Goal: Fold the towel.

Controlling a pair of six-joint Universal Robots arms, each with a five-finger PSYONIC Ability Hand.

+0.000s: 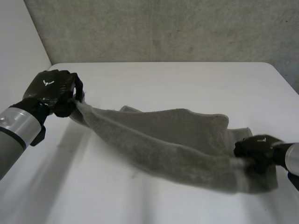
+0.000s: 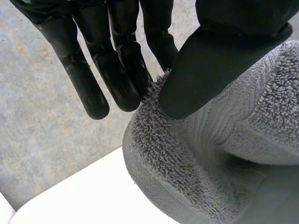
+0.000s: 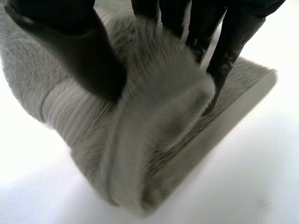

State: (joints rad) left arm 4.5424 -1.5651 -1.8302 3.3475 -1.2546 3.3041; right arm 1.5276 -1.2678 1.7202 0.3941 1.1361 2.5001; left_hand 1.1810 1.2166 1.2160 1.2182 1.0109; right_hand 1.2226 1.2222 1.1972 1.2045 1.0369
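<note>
Over the surface (image 1: 177, 81), left hand (image 1: 52, 91) pinches the towel (image 1: 159, 140) by its left corner, thumb against fingers (image 2: 117, 74); right hand (image 1: 256, 151) pinches the right end likewise. Likely mid-fold; next, bring corners together.

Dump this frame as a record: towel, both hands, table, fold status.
towel: grey terry, stretched between both hands, sagging in the middle
left hand: raised above the table, thumb and fingers pinching one towel end
right hand: low near the table, thumb and fingers clamped on the bunched opposite end
table: white, towel's middle hangs down to it
fold status: no finished fold laid flat yet
</note>
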